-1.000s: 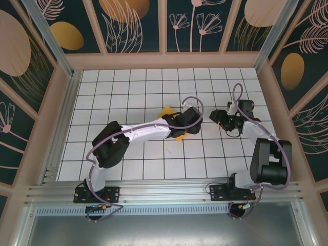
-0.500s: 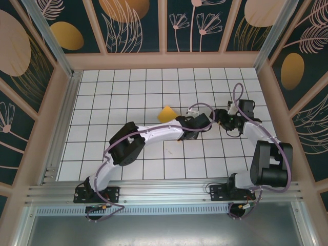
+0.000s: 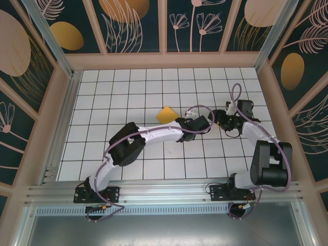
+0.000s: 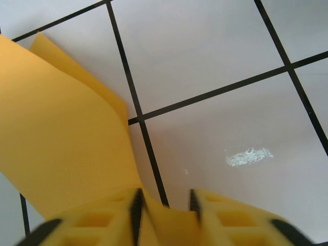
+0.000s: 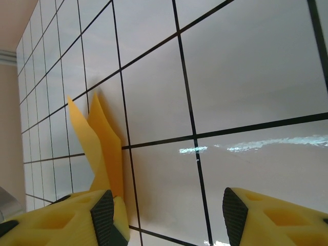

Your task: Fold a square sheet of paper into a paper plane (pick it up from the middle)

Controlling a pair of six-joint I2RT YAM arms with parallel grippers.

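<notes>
White gridded tabletop point(image 3: 102, 102) (dark floral wall panels point(image 3: 133, 25) all around); left claw point(image 4: 164, 202) pinches the orange paper point(image 4: 61, 128), right claw point(image 5: 166, 205) gapes wide, empty.

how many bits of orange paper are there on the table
1. The paper is near the middle of the table, one end pinched in the left gripper. More could be hidden from view.

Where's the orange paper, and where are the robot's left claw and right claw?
orange paper point(image 3: 165, 115): top view, on the middle of its folded sheet.
left claw point(image 4: 165, 218): left wrist view, midway between fingertips pinching the paper.
right claw point(image 5: 166, 212): right wrist view, midway between its open fingertips.
</notes>
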